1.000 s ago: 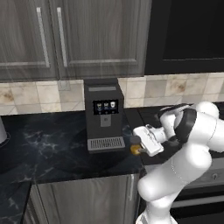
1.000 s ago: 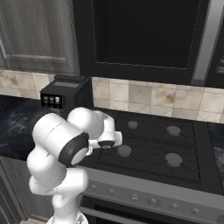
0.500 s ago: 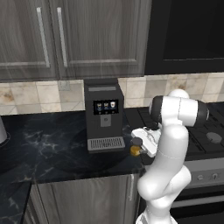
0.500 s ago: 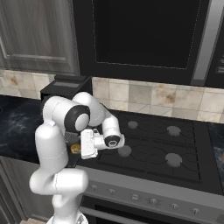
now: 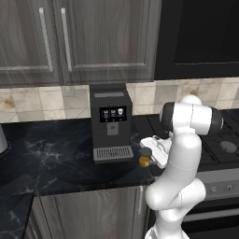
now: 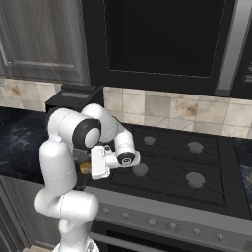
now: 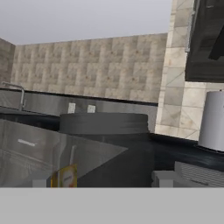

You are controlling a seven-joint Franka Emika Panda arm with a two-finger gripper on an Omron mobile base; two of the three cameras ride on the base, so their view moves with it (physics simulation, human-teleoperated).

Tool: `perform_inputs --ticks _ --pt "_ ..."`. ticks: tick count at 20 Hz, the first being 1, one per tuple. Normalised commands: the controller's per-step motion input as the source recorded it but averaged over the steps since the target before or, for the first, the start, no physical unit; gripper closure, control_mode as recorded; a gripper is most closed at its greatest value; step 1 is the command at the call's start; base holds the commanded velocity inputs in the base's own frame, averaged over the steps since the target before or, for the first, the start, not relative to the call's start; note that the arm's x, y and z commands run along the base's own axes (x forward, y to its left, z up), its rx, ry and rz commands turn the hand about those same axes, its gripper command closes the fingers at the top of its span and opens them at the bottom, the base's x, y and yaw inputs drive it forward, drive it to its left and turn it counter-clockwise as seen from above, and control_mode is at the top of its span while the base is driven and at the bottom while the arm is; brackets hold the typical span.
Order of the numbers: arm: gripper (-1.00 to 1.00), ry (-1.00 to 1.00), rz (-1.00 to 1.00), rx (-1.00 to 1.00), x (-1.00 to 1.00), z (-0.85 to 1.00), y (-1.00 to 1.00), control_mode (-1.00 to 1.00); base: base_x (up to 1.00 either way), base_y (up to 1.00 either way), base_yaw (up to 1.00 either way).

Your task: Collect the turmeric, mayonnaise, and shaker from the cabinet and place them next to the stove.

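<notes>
I've got my hand right up against the turmeric point(image 5: 145, 158) on the table point(image 5: 56, 158) beside the stove point(image 6: 177, 167) (mayonnaise and shaker remain, I judge).

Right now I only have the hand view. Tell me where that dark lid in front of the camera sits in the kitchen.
Observer: It looks like the turmeric, near the counter's front edge, between the coffee machine and the stove.
Operator: Say where the hand is against it.
Observer: The hand is level with the jar's lid on the stove side, right up against it; I cannot tell whether it grips.
Operator: Report the cupboards overhead.
Observer: The wall cupboard doors above the coffee machine are shut.
</notes>
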Motion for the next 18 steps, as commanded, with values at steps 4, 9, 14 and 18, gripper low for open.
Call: perform_inputs --ticks 4,9,14,18 --pt "1.0 0.0 -0.03 -0.1 -0.03 -0.15 0.0 -1.0 0.0 0.0 0.0" --pt "-1.0 0.01 -0.03 -0.1 0.0 -0.12 0.03 -1.0 0.0 0.0 0.0" --pt "-1.0 0.05 -0.03 -0.02 0.0 0.0 0.0 -1.0 0.0 0.0 0.0" --pt "-1.0 0.05 -0.03 0.0 0.0 0.0 0.0 -1.0 0.0 0.0 0.0"
